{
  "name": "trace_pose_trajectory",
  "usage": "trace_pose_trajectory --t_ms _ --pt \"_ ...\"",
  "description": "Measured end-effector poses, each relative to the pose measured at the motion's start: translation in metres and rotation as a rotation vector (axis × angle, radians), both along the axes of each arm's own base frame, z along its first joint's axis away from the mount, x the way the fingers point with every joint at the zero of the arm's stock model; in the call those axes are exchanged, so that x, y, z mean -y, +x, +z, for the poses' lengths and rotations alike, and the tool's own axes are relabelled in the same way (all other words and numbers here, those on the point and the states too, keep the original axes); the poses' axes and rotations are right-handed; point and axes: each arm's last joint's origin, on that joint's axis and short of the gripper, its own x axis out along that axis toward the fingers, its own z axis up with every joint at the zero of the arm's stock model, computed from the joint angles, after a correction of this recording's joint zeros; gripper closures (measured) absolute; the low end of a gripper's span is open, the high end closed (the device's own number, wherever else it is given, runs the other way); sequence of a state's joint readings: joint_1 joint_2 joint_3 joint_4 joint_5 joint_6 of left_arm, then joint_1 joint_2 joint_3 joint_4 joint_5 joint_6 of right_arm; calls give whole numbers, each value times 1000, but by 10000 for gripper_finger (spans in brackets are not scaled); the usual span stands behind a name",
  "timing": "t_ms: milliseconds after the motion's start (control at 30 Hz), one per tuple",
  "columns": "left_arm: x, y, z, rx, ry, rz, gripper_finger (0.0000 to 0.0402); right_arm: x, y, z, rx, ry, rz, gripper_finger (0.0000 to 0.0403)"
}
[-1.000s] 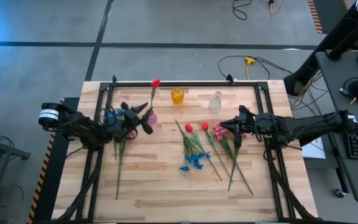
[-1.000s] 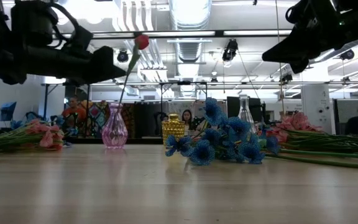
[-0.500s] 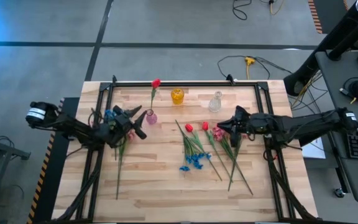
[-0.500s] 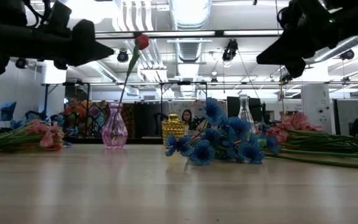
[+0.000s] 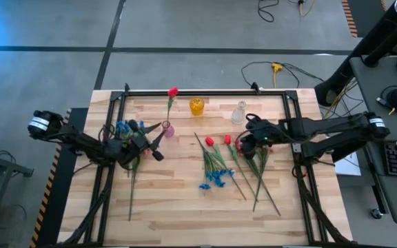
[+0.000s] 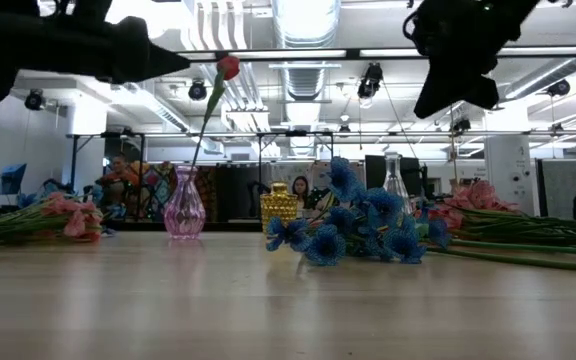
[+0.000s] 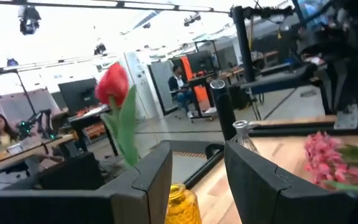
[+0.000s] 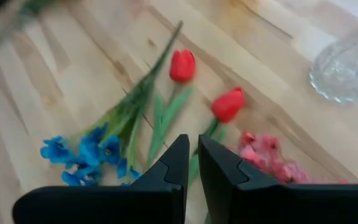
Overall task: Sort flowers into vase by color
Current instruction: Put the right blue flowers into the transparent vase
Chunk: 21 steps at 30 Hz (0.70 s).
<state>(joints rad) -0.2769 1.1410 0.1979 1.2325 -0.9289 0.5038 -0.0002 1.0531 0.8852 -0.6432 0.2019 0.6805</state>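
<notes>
A red tulip stands with its stem in the pink vase. My left gripper hovers open just left of that vase, with nothing between its fingers. Two red tulips, pink blooms and blue blooms lie on their stems at mid-table. My right gripper hangs shut above the pink blooms and red tulips, pointing down at them. More pink and blue flowers lie under the left arm.
A yellow vase and a clear glass vase stand along the far edge. Long green stems reach toward the near edge. A dark frame rail borders the table's far side. Bare wood lies along the near edge.
My left gripper has moved a little toward the table's near edge and risen, rolling as it went. My right gripper has edged toward the table's left over the pink blooms and tipped downward. The flowers have kept still.
</notes>
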Motion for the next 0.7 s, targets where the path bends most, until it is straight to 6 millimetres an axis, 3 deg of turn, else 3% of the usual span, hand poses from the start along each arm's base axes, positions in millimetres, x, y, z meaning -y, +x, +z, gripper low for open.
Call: trace_pose_trajectory --t_ms 267,467,700 --pt "11 24 10 -180 -43 -32 270 0 33 7 -69 -41 54 374" --pt "15 30 15 -323 -68 -39 270 -1 61 -5 -137 -35 92 368" --pt "20 29 37 -455 -36 -49 270 -2 92 -26 -221 -2 103 297"
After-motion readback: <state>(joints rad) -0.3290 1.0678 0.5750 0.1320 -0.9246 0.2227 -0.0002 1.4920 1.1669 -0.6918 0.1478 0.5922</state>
